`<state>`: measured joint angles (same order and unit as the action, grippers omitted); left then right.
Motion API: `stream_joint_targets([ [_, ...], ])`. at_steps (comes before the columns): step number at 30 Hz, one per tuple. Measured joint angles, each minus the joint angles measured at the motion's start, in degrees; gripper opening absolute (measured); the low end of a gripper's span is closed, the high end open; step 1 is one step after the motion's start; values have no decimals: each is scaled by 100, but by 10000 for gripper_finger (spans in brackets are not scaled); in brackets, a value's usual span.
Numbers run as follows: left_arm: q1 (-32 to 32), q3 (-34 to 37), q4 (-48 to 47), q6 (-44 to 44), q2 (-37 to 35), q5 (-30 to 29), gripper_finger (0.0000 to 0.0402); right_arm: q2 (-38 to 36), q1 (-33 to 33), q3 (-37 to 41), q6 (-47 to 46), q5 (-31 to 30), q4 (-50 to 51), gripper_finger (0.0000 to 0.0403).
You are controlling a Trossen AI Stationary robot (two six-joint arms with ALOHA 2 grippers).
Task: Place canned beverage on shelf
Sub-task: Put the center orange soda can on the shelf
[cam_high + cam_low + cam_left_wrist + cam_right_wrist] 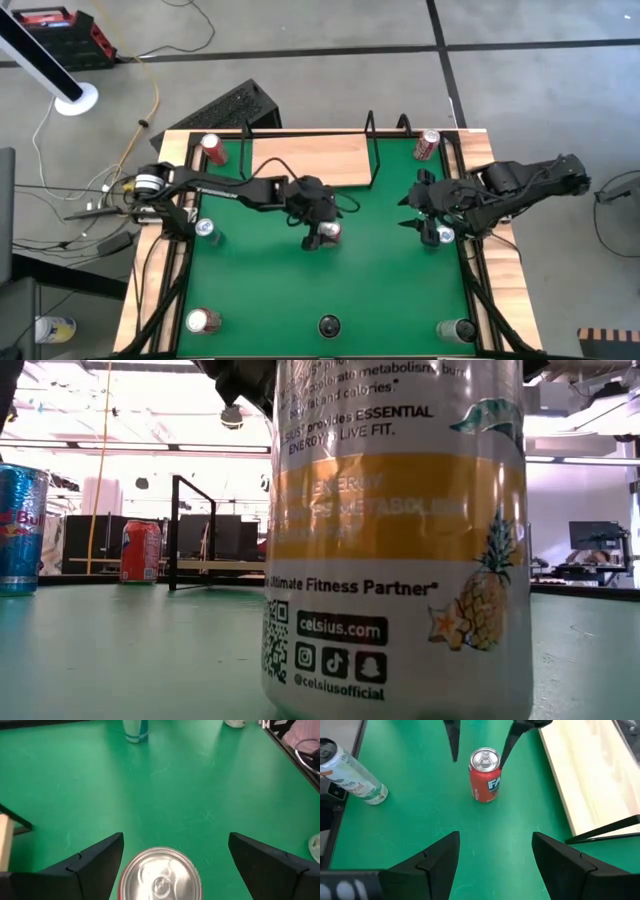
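A red can with a silver top (485,776) stands upright on the green table (380,280), just in front of the light-wood shelf (312,160) with its black rod frame. My left gripper (176,840) is open. Its two fingers stand on either side of the can's top (160,876), and I see no touch. My right gripper (495,862) hovers open farther toward the table's right edge with nothing between its fingers. It points at the red can.
Other cans stand around the table: a red one (212,148) far left, one (427,145) far right, a blue one (205,228) at the left, a white one (445,236) beside my right gripper, and three along the near edge (202,321) (328,325) (457,329).
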<state>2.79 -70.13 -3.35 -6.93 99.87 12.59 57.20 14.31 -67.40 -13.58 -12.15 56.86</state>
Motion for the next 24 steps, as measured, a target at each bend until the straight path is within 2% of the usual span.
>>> stream_joint_targets([
  [7, 20, -4, 30, -423, 60, -115, 346, 21, -168, 2, 13, 0, -9, 275],
  [17, 56, -4, -510, -652, 60, 128, 346, 60, -329, 2, 59, 3, -28, 275],
  [24, 57, -4, -608, -693, 57, -135, 346, 58, -434, 2, 241, 3, -34, 275],
])
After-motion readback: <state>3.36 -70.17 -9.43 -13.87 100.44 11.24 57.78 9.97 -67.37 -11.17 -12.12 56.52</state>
